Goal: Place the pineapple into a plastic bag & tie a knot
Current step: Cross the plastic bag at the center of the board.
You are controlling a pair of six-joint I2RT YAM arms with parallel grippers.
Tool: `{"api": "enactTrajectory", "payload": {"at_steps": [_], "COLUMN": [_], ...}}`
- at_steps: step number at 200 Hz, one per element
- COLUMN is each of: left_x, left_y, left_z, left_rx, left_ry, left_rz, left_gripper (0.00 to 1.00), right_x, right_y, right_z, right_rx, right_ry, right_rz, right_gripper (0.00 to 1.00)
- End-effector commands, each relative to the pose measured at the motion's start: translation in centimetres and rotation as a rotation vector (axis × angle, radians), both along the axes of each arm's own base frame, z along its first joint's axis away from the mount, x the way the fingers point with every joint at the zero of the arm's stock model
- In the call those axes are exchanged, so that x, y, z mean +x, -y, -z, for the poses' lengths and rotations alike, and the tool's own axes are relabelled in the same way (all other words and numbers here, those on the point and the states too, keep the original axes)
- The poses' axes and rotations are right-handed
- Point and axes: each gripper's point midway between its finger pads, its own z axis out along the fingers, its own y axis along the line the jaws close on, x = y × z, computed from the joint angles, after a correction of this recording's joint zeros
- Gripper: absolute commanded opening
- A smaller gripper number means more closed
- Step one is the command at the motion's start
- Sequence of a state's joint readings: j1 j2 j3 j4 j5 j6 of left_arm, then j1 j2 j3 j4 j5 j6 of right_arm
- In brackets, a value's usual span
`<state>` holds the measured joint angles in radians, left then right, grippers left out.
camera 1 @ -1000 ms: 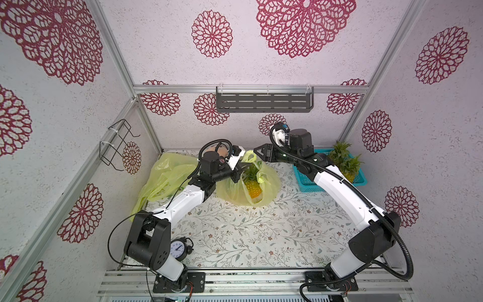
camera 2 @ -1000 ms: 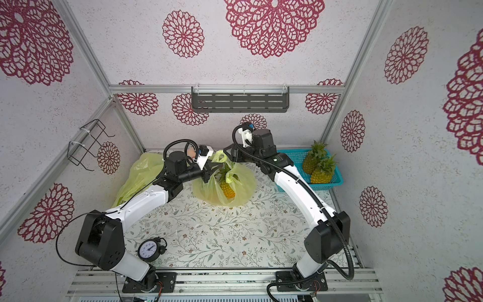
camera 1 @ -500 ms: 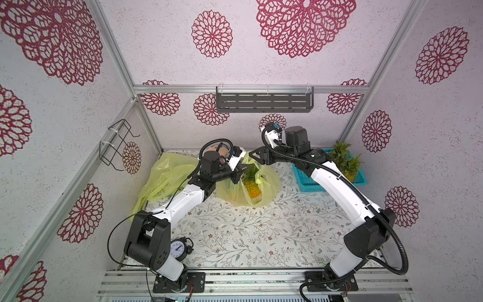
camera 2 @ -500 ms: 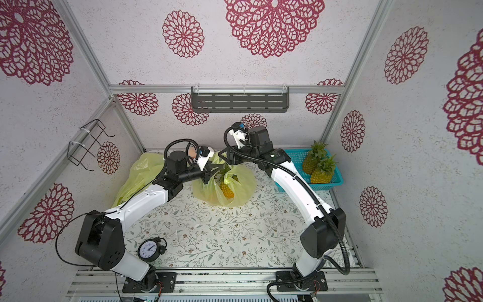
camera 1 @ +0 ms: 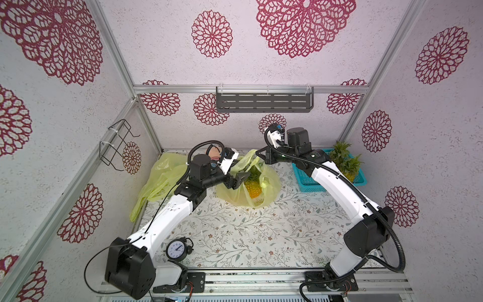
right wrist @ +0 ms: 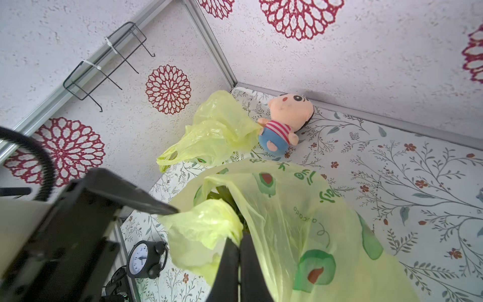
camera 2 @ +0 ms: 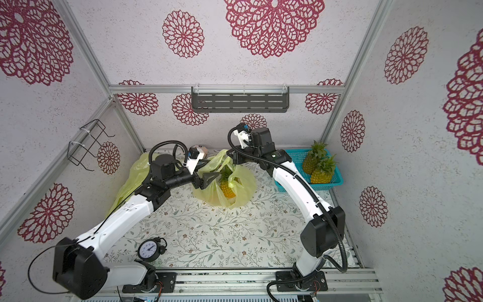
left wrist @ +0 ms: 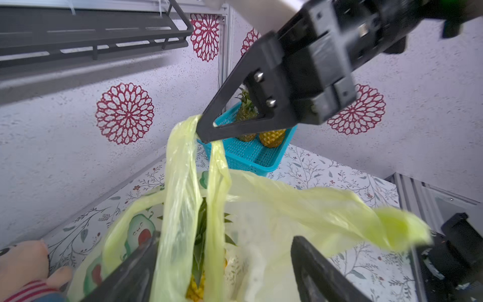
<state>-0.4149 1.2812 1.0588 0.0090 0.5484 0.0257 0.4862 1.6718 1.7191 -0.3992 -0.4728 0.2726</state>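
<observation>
The bag (camera 1: 271,183) sits below my right pincer (left wrist: 206,132) and directly ahead of my left pincer (left wrist: 226,235), with the pineapple (camera 1: 254,188) crown-up inside. One handle (left wrist: 183,177) runs straight up to the right pincer, which is clamped on its top. The left pincer stands apart, astride that handle. The free handle (left wrist: 339,214) lies just outside the left pincer, the nearer one.

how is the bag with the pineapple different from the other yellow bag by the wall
The pineapple bag holds a pineapple; the spare bag looks empty. The pineapple bag stands bulged on the table with a handle held up, pinched in the shut fingers of the right gripper; the spare bag lies slumped and crumpled, with nothing gripping it. Both are thin, see-through yellow-green plastic.
</observation>
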Motion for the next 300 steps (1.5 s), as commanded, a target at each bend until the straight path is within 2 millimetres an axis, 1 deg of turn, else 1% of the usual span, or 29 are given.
{"api": "enactTrajectory", "payload": {"at_steps": [1,28,49,65,76,96,116,128,152,156,166,177,193,225,248,278,300], "left_x": [-2.6,-5.1,-6.4,-6.6,-6.5,-5.9,-5.2,-4.9,-4.2,-4.0,-3.6,-3.2,-2.2,-1.0,0.0,0.3,0.7], "left_y": [-0.5,0.6,2.0,3.2,3.8,4.9,5.8,5.9,5.7,5.6,5.3,5.1,4.3,3.9,3.2,3.1,3.0], "left_z": [0.2,-0.6,-0.8,-0.4,0.0,0.3,0.2,0.0,0.1,0.1,-0.1,0.0,-0.2,-0.7,-0.8,-0.6,-0.3], "left_rx": [0.022,0.035,0.072,0.107,0.127,0.147,0.154,0.157,0.159,0.158,0.151,0.157,0.154,0.124,0.095,0.075,0.072], "left_ry": [-0.037,-0.001,0.046,0.068,0.069,0.070,0.069,0.077,0.103,0.105,0.102,0.096,0.097,0.080,0.059,0.050,0.042], "left_rz": [0.016,0.082,0.132,0.162,0.174,0.184,0.182,0.175,0.135,0.123,0.093,0.065,-0.002,-0.064,-0.117,-0.124,-0.136], "left_gripper": [0.88,0.92,0.93,0.92,0.91,0.86,0.74,0.63,0.37,0.32,0.15,0.00,0.00,0.00,0.00,0.00,0.00], "right_x": [0.4,0.9,1.0,1.0,1.0,1.0,1.1,1.1,1.1,1.1,1.0,1.0,0.8,-0.1,-1.5,-4.0,-5.5], "right_y": [0.5,0.3,0.4,0.4,0.4,0.4,0.4,0.4,0.4,0.4,0.4,0.6,0.7,0.9,1.4,1.6,2.1], "right_z": [-3.0,-2.6,-2.4,-2.4,-2.4,-2.4,-2.2,-2.2,-2.2,-2.1,-2.1,-2.2,-2.6,-3.7,-3.7,-3.6,-3.3], "right_rx": [0.060,0.069,0.069,0.071,0.070,0.070,0.071,0.071,0.072,0.072,0.070,0.070,0.075,0.115,0.162,0.259,0.327], "right_ry": [0.062,0.046,0.040,0.034,0.032,0.032,0.027,0.024,0.022,0.022,0.022,0.023,0.026,0.017,-0.025,-0.101,-0.153], "right_rz": [0.026,0.028,0.029,0.031,0.028,0.029,0.031,0.031,0.031,0.030,0.031,0.035,0.037,0.031,0.046,0.031,0.039], "right_gripper": [0.00,0.00,0.00,0.00,0.00,0.00,0.00,0.00,0.00,0.00,0.00,0.00,0.00,0.00,0.00,0.00,0.00]}}
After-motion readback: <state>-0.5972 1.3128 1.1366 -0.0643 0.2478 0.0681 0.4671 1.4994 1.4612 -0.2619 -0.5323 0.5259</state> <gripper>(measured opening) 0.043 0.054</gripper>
